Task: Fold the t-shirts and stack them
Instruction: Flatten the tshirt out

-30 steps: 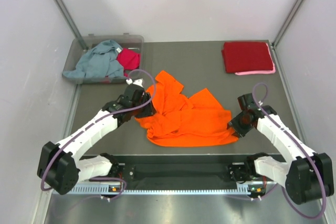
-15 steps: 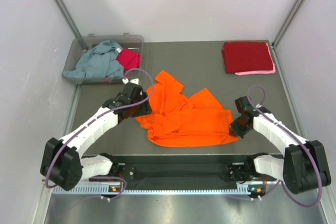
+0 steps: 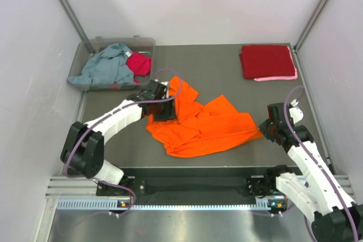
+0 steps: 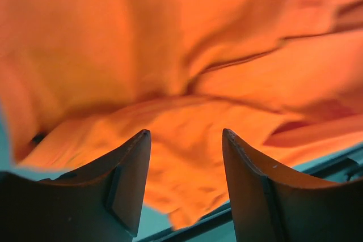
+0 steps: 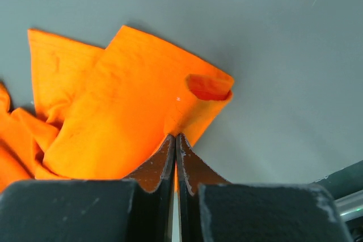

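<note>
The bright orange t-shirt (image 3: pixel 198 127) lies crumpled in the middle of the table. My left gripper (image 3: pixel 170 109) hovers over its upper left part, jaws open; in the left wrist view orange cloth (image 4: pixel 187 55) fills the frame beyond the open gripper (image 4: pixel 186 133), and nothing is between the fingers. My right gripper (image 3: pixel 262 132) is shut on the shirt's right corner, and the right wrist view shows the fingertips (image 5: pixel 175 135) pinching an orange fold (image 5: pixel 113 117). A dark red folded t-shirt (image 3: pixel 266 60) rests on a pink one (image 3: pixel 278 78) at the back right.
A clear plastic bin (image 3: pixel 91 43) at the back left holds a grey-blue t-shirt (image 3: pixel 105 66) and a magenta one (image 3: pixel 139 62). Grey walls close in both sides. A metal rail (image 3: pixel 187 202) runs along the near edge.
My right gripper closed on the orange shirt's right corner and drew it to the right. My left arm swung right over the shirt, jaws opening wider.
</note>
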`<control>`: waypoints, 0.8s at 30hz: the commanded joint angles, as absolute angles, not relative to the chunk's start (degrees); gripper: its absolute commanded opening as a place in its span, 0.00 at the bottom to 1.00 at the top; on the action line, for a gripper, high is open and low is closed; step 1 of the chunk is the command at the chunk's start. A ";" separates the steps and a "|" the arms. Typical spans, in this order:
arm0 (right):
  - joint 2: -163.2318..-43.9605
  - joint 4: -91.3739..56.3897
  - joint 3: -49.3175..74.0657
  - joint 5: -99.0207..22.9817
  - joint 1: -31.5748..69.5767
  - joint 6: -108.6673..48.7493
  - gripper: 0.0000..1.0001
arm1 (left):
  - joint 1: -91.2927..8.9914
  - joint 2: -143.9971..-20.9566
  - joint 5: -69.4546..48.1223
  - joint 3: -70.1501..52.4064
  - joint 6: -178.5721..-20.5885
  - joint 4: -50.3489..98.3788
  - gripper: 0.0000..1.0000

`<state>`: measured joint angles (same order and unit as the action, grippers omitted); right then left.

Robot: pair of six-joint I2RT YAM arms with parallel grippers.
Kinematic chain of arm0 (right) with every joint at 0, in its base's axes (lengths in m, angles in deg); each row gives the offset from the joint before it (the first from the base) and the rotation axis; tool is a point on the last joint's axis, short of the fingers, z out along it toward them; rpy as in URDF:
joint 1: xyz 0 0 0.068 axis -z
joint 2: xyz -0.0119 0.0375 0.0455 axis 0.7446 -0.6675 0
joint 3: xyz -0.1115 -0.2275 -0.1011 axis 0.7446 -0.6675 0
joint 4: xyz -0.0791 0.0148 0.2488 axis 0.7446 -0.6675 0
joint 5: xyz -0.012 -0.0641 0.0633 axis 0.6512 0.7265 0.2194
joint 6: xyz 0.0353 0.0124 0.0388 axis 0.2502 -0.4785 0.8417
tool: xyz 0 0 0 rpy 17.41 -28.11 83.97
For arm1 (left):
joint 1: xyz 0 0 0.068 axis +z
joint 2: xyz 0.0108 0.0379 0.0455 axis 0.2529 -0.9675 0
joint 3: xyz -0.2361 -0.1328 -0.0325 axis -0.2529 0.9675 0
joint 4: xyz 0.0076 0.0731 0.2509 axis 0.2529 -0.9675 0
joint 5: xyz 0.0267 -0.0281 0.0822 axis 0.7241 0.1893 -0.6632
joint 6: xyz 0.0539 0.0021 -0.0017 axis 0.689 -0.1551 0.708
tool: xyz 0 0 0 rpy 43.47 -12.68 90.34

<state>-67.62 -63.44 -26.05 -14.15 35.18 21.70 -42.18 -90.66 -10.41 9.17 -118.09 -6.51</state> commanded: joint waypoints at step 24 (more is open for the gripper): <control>-63.65 -57.86 -31.97 -22.38 35.65 14.64 0.00 | -54.90 -113.76 -14.00 -11.23 -114.37 -2.70 0.55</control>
